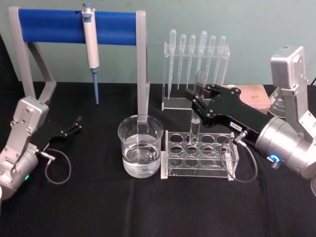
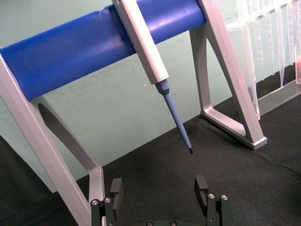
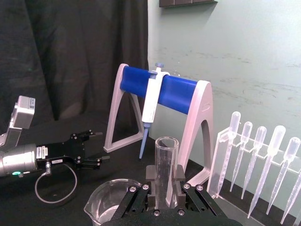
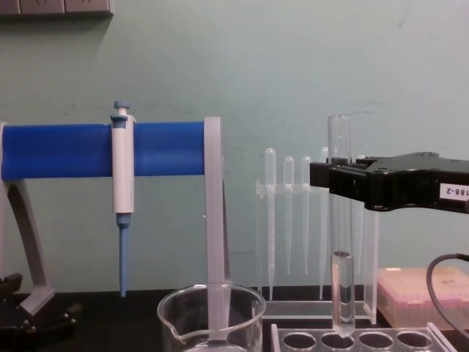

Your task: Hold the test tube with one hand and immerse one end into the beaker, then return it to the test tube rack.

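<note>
One test tube [image 1: 199, 80], one beaker [image 1: 140, 145], six pipettes [image 1: 203, 49] (one micropipette [image 1: 90, 44]).

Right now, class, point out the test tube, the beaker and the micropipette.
test tube [image 1: 194, 129], head view, lower glass shaft.
beaker [image 1: 140, 153], head view, front wall.
micropipette [image 1: 91, 47], head view, white body.

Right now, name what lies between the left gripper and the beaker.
Head view: bare black table between left gripper and beaker.
</note>
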Robot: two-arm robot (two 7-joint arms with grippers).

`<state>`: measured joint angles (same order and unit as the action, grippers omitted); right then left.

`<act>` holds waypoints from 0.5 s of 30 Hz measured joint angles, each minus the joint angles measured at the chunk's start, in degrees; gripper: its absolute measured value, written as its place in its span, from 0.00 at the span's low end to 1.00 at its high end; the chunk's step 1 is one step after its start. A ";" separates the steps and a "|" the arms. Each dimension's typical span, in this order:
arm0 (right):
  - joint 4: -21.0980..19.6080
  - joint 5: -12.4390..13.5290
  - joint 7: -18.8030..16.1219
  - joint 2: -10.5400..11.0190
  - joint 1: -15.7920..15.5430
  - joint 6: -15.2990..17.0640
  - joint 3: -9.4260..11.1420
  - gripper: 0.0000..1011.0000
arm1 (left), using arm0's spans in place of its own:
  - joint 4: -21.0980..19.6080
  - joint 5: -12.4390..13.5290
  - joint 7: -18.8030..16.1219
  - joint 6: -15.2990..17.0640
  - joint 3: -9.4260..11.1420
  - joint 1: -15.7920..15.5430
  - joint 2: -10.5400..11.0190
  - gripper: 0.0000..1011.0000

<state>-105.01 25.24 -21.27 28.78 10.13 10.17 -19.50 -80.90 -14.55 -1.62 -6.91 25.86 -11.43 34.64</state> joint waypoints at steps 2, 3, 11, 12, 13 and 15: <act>0.00 0.00 0.00 0.00 0.00 0.00 0.00 0.22 | 0.00 0.00 0.00 0.00 0.00 0.00 0.00 0.99; 0.00 0.00 0.00 0.00 0.00 0.00 0.00 0.22 | 0.00 0.00 0.00 0.00 0.00 0.00 0.00 0.99; 0.00 0.00 0.00 0.00 0.00 0.00 0.00 0.22 | 0.00 0.00 0.00 0.00 0.00 0.00 0.00 0.99; 0.00 0.00 0.00 0.00 0.00 0.00 0.00 0.22 | 0.00 0.00 0.00 0.00 0.00 0.00 0.00 0.99; 0.00 0.00 0.00 0.00 0.00 0.00 0.00 0.22 | 0.00 0.00 0.00 0.00 0.00 0.00 0.00 0.99; 0.00 0.00 0.00 0.00 0.00 0.00 0.00 0.22 | 0.00 0.00 0.00 0.00 0.00 0.00 0.00 0.99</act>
<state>-105.02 25.24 -21.27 28.78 10.13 10.17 -19.50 -80.90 -14.55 -1.62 -6.91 25.86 -11.43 34.64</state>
